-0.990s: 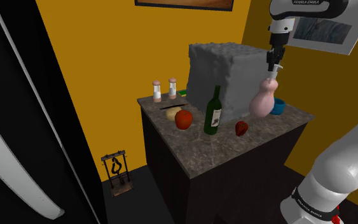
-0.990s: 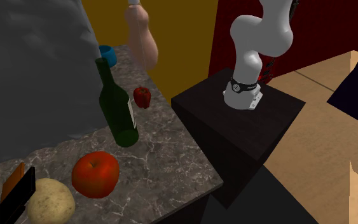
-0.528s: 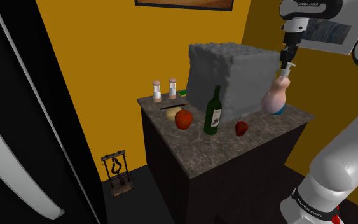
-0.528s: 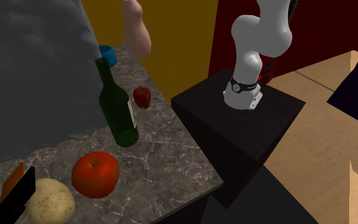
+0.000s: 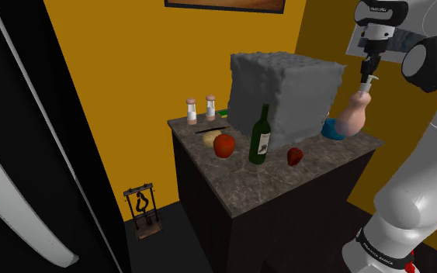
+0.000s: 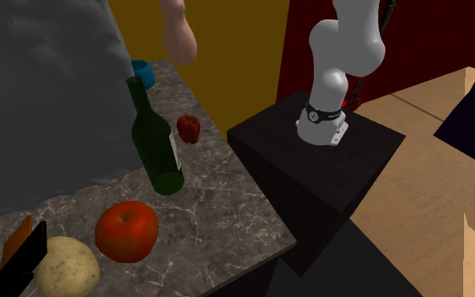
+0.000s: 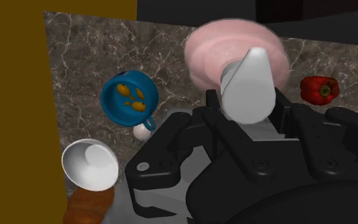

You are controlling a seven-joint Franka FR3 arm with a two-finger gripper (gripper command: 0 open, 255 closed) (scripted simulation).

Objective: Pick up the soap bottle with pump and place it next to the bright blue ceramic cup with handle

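The pink soap bottle (image 5: 353,118) with a white pump hangs above the far end of the marble counter (image 5: 271,174). My gripper (image 5: 369,71) is shut on the pump from above. The bright blue cup (image 5: 331,130) stands on the counter just to the shoulder view's left of the bottle. The second exterior view has the bottle (image 6: 178,29) high over the cup (image 6: 143,72). Looking down along the hand, my gripper (image 7: 250,113) clasps the white pump (image 7: 250,86), the pink body (image 7: 234,48) hangs below it, and the cup (image 7: 130,98) sits beside it, handle toward me.
A big grey block (image 5: 282,89) stands just behind the cup. A green wine bottle (image 5: 261,136), red pepper (image 5: 295,157), tomato (image 5: 224,145), potato (image 5: 211,138) and two shakers (image 5: 200,109) share the counter. The orange wall is close behind. My stand (image 6: 311,169) adjoins the counter.
My gripper has carried the soap bottle toward the shoulder view's right, from in front of the cup to its other side. The cup now shows on the bottle's left.
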